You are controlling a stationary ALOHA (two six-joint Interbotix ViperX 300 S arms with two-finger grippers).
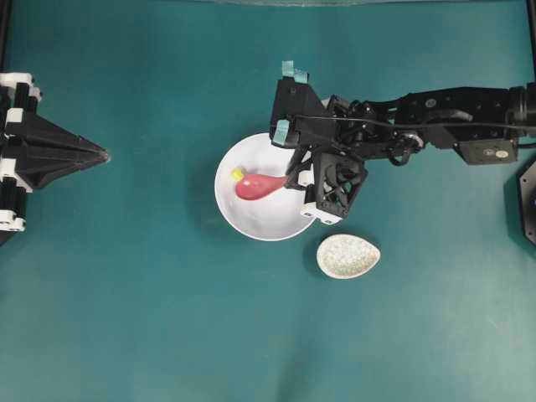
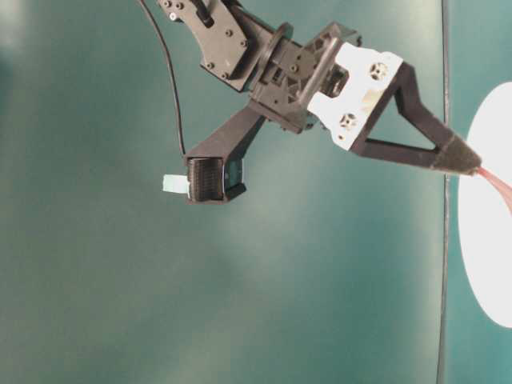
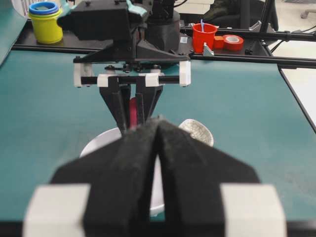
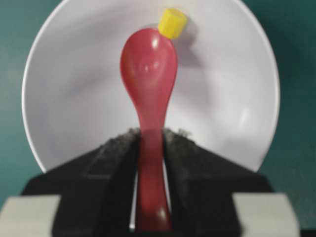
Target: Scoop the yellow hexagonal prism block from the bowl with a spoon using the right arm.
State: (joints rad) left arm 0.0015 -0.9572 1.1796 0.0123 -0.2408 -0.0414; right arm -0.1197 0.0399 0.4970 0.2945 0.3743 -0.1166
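Note:
The white bowl (image 1: 251, 219) (image 4: 74, 98) sits mid-table. Inside it the pink-red spoon (image 1: 260, 185) (image 4: 149, 74) lies with its scoop toward the bowl's left wall. The yellow hexagonal prism block (image 1: 238, 174) (image 4: 172, 22) rests just past the scoop's tip, touching its far left rim. My right gripper (image 4: 150, 134) (image 1: 295, 177) is shut on the spoon's handle over the bowl's right side. In the table-level view the right gripper (image 2: 472, 166) pinches the red handle beside the bowl (image 2: 488, 240). The left gripper (image 1: 105, 155) (image 3: 157, 121) stays shut and empty at the left edge.
A small speckled beige oval dish (image 1: 347, 255) (image 3: 197, 131) lies just right of the bowl's lower edge. Stacked yellow and blue cups (image 3: 45, 19), a red cup (image 3: 204, 35) and a tape roll (image 3: 232, 42) stand beyond the far table edge.

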